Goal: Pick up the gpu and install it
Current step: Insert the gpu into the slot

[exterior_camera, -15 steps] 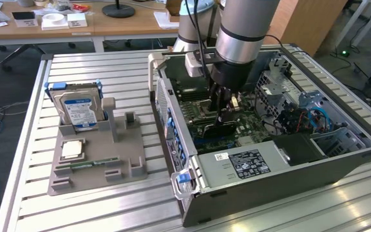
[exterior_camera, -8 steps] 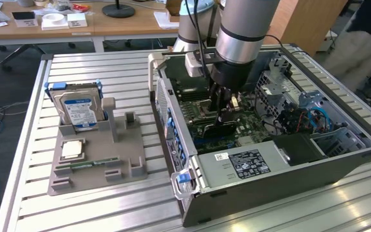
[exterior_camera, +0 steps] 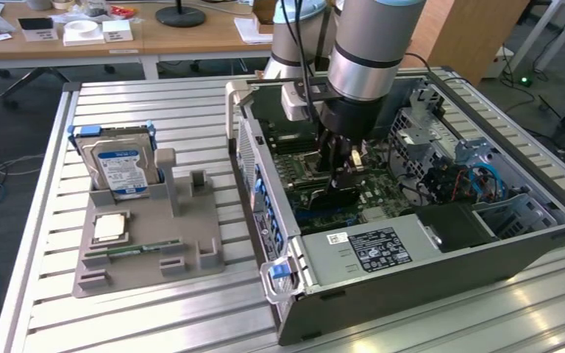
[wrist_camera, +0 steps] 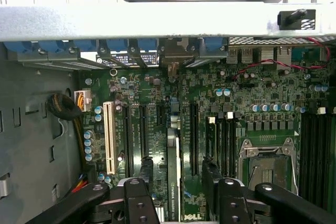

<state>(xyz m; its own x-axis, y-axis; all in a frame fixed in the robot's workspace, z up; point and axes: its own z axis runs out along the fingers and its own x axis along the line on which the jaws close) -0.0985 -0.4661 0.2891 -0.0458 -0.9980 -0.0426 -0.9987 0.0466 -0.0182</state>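
My gripper (exterior_camera: 344, 182) reaches down into the open computer case (exterior_camera: 400, 257), over the green motherboard (exterior_camera: 307, 213). In the wrist view the gripper (wrist_camera: 177, 168) is part open around the gpu (wrist_camera: 174, 192), a slim dark card seen edge-on, with one black finger (wrist_camera: 145, 169) on each side. The card stands in a slot on the motherboard (wrist_camera: 262, 98), lined up along the long black expansion slots (wrist_camera: 193, 129) and pointing toward the rear slot brackets (wrist_camera: 173, 51). Whether its lower edge is fully seated I cannot tell.
At the exterior view's left, a grey holder (exterior_camera: 145, 250) carries a silver hard drive (exterior_camera: 121, 165), a processor chip (exterior_camera: 111, 226) and a small green memory stick (exterior_camera: 130, 250). Inside the case are the grey power supply (exterior_camera: 381, 246), cables (exterior_camera: 469, 180) and a drive cage (exterior_camera: 420, 129).
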